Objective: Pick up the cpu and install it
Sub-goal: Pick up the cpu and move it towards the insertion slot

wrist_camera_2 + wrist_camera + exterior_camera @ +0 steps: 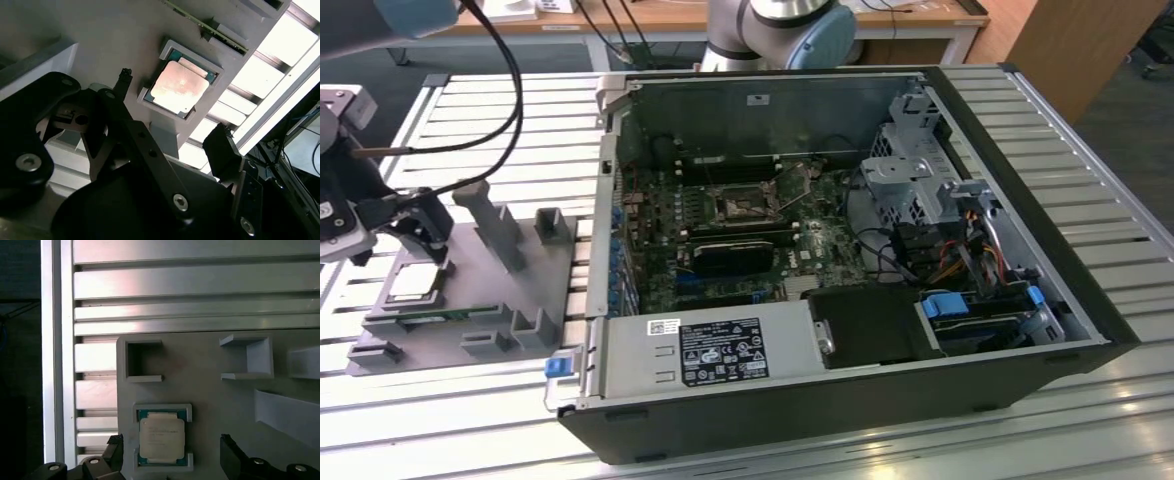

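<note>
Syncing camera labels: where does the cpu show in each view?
Exterior view: cpu on the grey tray, exterior view's left, beside the computer case.
First wrist view: cpu in the tray's square pocket.
Second wrist view: cpu, same pocket.
Shared landmark: the grey tray.

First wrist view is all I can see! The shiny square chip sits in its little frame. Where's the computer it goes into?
Observer: In the exterior view, an open computer case lies on the table, at the exterior view's right of the grey fixture holding the cpu.
Operator: Is there a spot for the chip inside?
Observer: Yes, a dark square socket sits around the middle of the green board in the case.
Operator: And where's the claw?
Observer: The open claw hangs over the cpu, and black cables loop down toward it.
</note>
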You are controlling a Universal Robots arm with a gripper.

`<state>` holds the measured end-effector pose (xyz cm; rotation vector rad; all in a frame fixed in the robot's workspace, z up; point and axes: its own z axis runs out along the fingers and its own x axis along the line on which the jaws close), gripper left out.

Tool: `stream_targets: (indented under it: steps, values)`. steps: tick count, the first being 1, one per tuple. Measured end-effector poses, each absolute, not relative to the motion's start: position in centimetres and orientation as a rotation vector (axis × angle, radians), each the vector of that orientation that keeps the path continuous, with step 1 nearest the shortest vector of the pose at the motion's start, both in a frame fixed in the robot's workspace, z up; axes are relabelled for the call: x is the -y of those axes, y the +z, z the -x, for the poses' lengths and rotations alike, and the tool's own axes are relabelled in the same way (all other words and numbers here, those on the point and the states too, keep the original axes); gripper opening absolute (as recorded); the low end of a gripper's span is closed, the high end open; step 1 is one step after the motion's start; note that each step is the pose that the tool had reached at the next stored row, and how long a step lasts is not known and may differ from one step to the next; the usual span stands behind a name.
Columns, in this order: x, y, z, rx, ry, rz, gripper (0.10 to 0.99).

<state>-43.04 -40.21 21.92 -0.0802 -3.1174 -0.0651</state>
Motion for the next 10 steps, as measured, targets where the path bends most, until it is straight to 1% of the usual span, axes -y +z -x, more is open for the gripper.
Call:
stream_targets:
  steps: [10]
  values:
    - [40.4,20.7,43.5,3.118,-0.066,0.067,0.855]
